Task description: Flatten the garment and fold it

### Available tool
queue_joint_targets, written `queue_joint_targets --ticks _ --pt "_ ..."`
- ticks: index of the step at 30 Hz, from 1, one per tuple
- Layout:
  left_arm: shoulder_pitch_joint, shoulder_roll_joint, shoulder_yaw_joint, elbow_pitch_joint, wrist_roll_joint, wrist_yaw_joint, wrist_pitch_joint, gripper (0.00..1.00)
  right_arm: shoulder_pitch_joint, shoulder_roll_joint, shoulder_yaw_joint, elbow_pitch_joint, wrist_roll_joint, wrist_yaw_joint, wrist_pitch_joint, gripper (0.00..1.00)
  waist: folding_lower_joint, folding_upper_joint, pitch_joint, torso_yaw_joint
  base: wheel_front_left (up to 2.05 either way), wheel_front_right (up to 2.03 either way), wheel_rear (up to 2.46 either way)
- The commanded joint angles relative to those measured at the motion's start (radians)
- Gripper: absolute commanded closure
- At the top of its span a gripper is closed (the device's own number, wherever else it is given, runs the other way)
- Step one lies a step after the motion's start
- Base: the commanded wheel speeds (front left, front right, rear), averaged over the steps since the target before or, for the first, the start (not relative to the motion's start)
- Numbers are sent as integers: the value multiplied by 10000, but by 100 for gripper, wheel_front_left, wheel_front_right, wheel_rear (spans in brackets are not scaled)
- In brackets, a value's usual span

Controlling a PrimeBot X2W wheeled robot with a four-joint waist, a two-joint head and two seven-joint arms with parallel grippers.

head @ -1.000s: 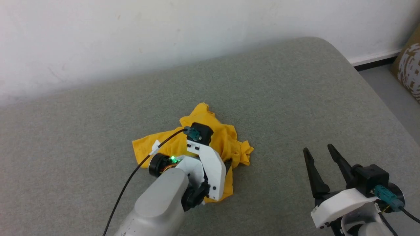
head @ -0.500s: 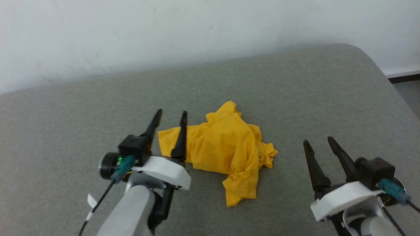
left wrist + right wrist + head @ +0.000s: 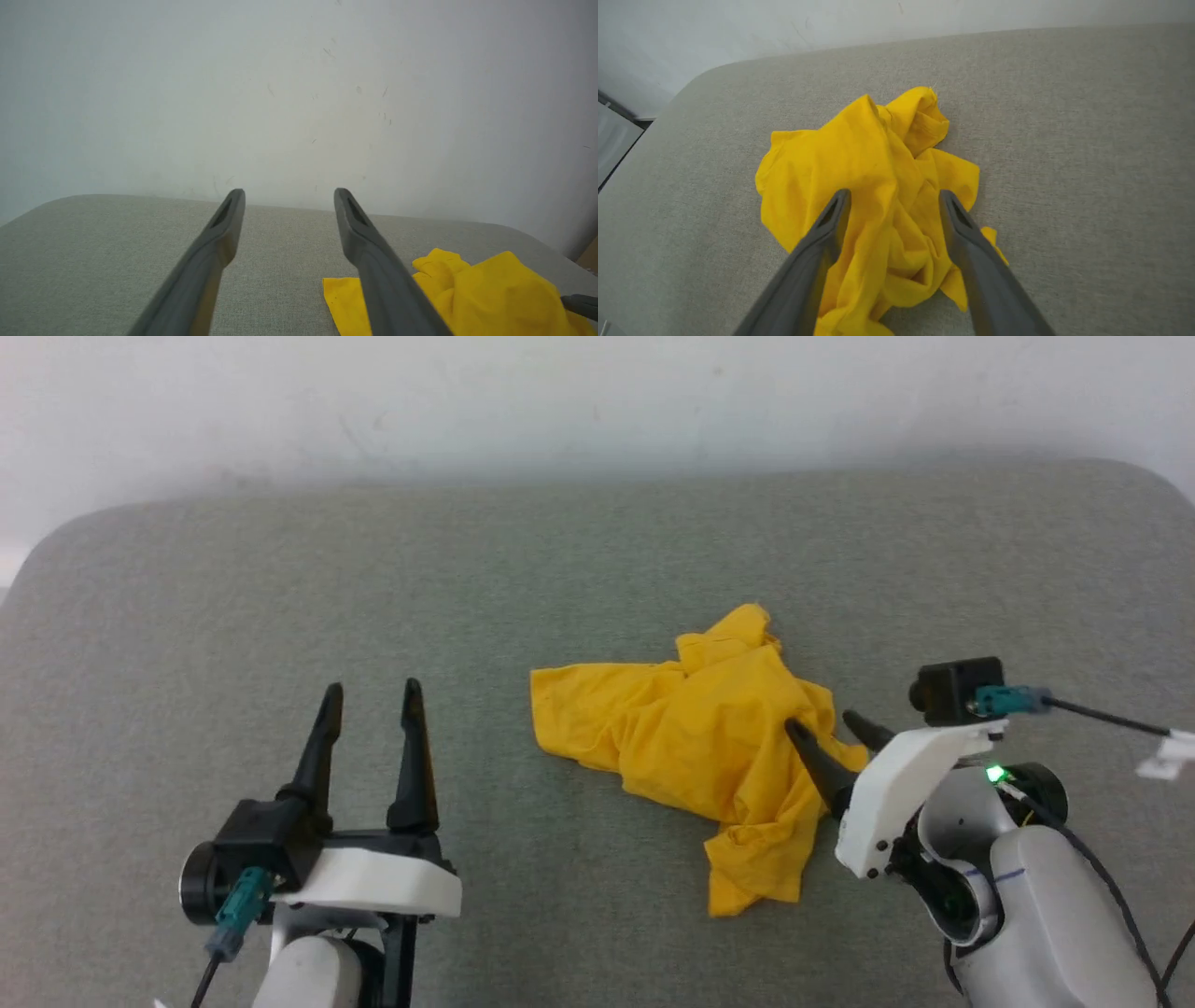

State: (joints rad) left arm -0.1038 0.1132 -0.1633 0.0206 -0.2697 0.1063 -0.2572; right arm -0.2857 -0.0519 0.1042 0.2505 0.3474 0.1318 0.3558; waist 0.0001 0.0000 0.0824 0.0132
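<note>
While the garment (image 3: 691, 747) lies crumpled on the grey cushion (image 3: 560, 560), the right gripper (image 3: 821, 721) hangs at the garment's right edge, its 2 fingers spread. The left gripper (image 3: 372, 686), also spread, sits well left of the garment.

A grey-green upholstered surface (image 3: 373, 579) with a fine woven texture and rounded far corners carries the work. Directly on it lies the garment (image 3: 691, 737), a bright yellow crumpled heap right of the middle in the head view. One flap is spread flatter toward the left.
</note>
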Motion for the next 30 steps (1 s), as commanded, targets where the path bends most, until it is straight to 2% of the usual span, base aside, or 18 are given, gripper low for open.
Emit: queue_joint_targets --ticks 1,2,3,4,5,10,13,17,20,22,23,24,25,30 --pt "153 -71 144 6 141 -111 -44 0 -191 16 2 204 105 -11 399 0 -1 0 110 350 0 0 0" --pt "202 -127 246 48 194 -186 -44 0 -279 16 5 365 205 -11 803 0 -1 0 97 424 0 0 0" --pt "250 -180 344 85 240 -255 -44 0 -355 16 46 467 342 -11 1140 33 -1 0 76 489 0 0 0" --pt "298 -231 423 120 278 -334 -44 0 -422 16 135 487 488 -11 1370 70 -1 0 52 549 0 0 0" --pt "342 -274 490 147 328 -410 -44 0 -457 16 204 471 626 -11 1521 100 -1 0 25 600 0 0 0" --pt "531 -457 777 262 465 -681 -44 0 -338 16 993 -54 1266 -11 1661 100 -1 0 -150 765 0 0 0" --pt "613 -518 925 335 534 -797 -45 0 -31 16 2240 -741 1470 -11 1728 100 -1 0 -285 775 0 0 0" --pt "649 -568 1080 416 601 -927 -45 0 854 1 4140 -1541 1871 -11 2514 100 -1 0 -426 750 0 0 0" --pt "654 -596 1119 419 619 -959 -45 0 1457 -373 5100 -1820 1690 -11 3183 100 -1 0 -460 681 0 0 0" --pt "673 -607 1128 390 624 -967 -45 0 1731 -621 5218 -1865 1408 -11 3374 100 -1 0 -452 600 0 0 0" --pt "679 -612 1134 380 618 -974 -45 0 1802 -701 5157 -1907 1171 -11 3295 87 -1 0 -441 551 0 0 0" --pt "687 -615 1133 382 611 -986 -45 0 1848 -770 5121 -1950 953 -11 3191 31 -1 0 -428 502 0 0 0" --pt "693 -618 1135 385 611 -992 -45 0 1927 -780 4998 -1972 825 -11 3090 0 -1 0 -421 455 0 0 0" --pt "674 -625 1077 522 597 -1030 -45 0 2326 -519 3658 -2531 592 -11 1940 0 -1 0 -486 291 0 0 0"
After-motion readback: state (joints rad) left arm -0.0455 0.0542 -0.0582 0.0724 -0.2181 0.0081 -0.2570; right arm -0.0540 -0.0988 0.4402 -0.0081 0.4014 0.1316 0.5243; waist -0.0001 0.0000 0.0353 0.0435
